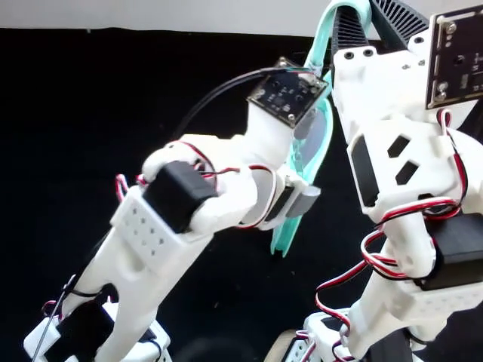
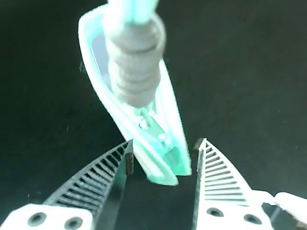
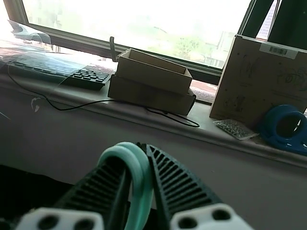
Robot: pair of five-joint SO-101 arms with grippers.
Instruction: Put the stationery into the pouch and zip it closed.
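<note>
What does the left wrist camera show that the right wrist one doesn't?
Only the left wrist view: the pouch lengthwise with a grey ribbed piece, against black, at the left gripper. Only the right wrist view: a windowsill with a keyboard, cardboard boxes and a blue roll, and the right gripper shut on a teal loop. Both: teal material at a gripper.

Black matte table (image 1: 75,98) is spreading under both arms. Behind it, a pale window ledge (image 3: 43,93) is carrying two stacked flat cardboard boxes (image 3: 151,81), a black keyboard (image 3: 86,76), a tall cardboard box (image 3: 259,81) and a blue ring-shaped object (image 3: 285,129).
</note>
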